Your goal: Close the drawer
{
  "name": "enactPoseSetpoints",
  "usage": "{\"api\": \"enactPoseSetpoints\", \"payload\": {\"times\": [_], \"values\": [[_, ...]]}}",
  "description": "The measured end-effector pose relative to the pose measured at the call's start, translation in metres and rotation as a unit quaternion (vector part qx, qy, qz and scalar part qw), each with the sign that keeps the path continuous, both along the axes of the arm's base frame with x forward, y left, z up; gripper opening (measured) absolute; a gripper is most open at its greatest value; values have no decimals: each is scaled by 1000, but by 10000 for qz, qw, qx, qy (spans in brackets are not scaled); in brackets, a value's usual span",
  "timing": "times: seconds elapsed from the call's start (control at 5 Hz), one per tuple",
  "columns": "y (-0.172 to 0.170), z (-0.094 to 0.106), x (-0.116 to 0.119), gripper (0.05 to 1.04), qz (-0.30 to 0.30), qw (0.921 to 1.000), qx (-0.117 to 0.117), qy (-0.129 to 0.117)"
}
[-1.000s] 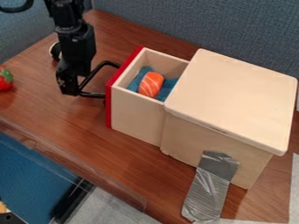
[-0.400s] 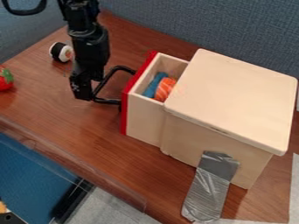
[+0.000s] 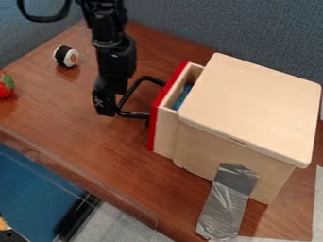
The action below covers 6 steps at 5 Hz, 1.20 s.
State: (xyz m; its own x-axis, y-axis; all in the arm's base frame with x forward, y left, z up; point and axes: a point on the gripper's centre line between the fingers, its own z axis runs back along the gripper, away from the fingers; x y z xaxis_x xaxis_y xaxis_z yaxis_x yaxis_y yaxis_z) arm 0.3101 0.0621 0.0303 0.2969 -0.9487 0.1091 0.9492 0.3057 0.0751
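At the black handle of the drawer, left of the box, hangs the black gripper (image 3: 112,106), low over the table. The wooden drawer (image 3: 165,132) with its red front (image 3: 153,124) stands partly out of the wooden box (image 3: 249,108). Through the narrow gap at its top, blue cloth (image 3: 182,97) shows inside. The black handle (image 3: 133,115) sticks out from the red front toward the gripper, whose lower part touches or nearly touches it. How the fingers stand cannot be made out.
A sushi roll toy (image 3: 66,56) lies at the back left, and a toy strawberry (image 3: 5,85) at the left edge. Grey tape (image 3: 225,203) runs from the box down to the table (image 3: 95,151). Grey-blue partitions (image 3: 189,28) rise behind.
The gripper has moved right and slightly down. The drawer has slid further into the box, and the orange sushi piece inside has gone out of sight under the box top.
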Motion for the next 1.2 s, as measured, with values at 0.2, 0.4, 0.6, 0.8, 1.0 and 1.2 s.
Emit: {"api": "enactPoseSetpoints", "payload": {"times": [0.2,0.4,0.6,0.8,1.0,1.2], "values": [[-12,-5,-1,1001,-93,10000,4,20],[-25,-6,-1,1001,-145,9999,-23,28],[-35,-8,0,1001,-151,9999,-8,-23],[-41,-8,2,1000,-152,9999,-18,-45],[-47,-8,2,1000,-152,9999,-57,-28],[-51,-13,1,1000,-148,9999,-77,46]]}}
